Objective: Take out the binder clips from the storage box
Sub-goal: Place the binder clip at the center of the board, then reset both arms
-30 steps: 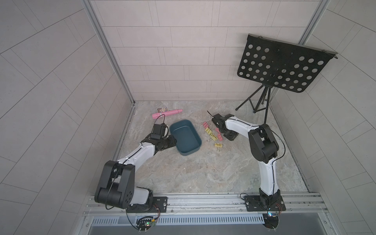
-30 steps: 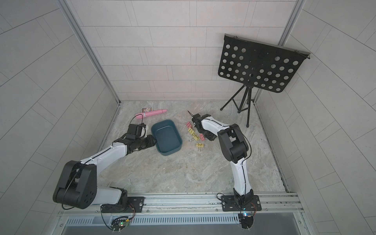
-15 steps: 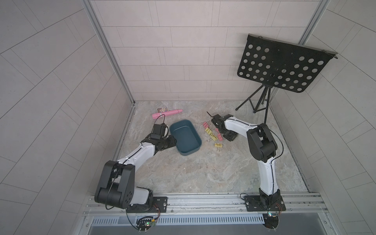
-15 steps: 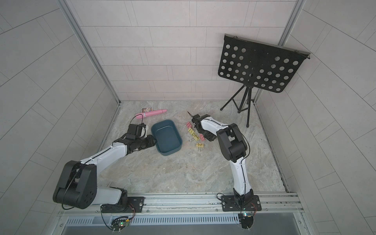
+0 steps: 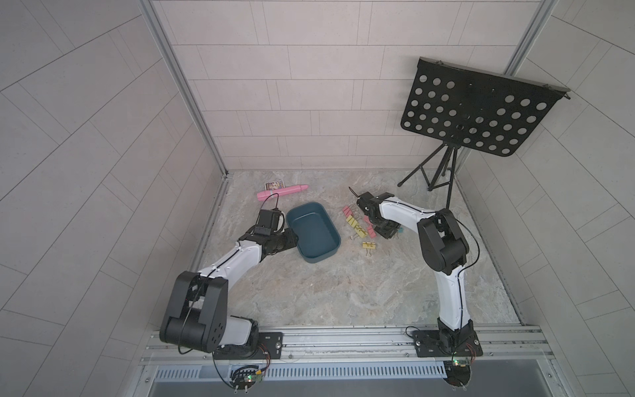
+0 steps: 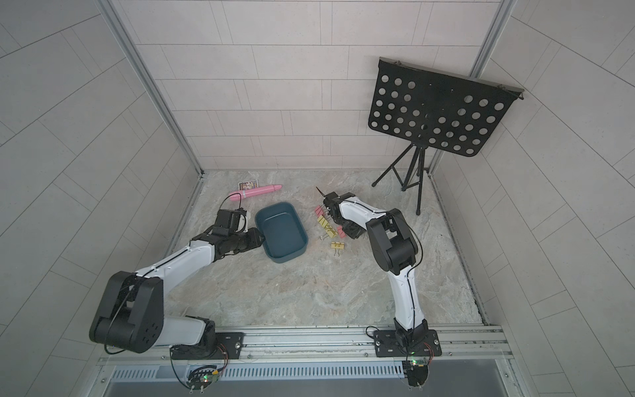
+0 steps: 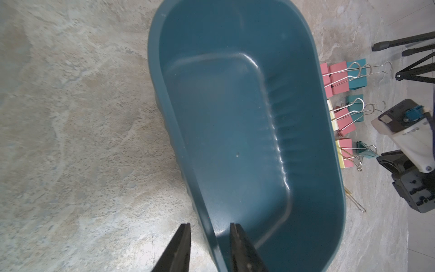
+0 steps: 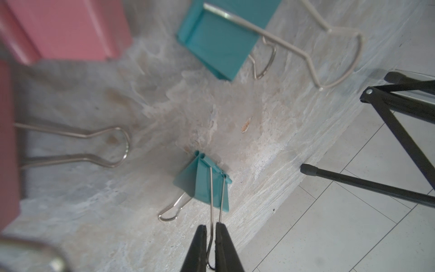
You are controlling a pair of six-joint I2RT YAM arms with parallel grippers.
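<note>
We read this as the last drop-off: storage box [image 5: 312, 233] looks empty, binder clips [image 5: 357, 227] lie beside it, opposite the left gripper [image 7: 209, 226] clamping its wall; the right gripper [image 8: 209, 229] pinches the wire handle of a teal clip [image 8: 207, 186] resting there; next we release, lift straight
</note>
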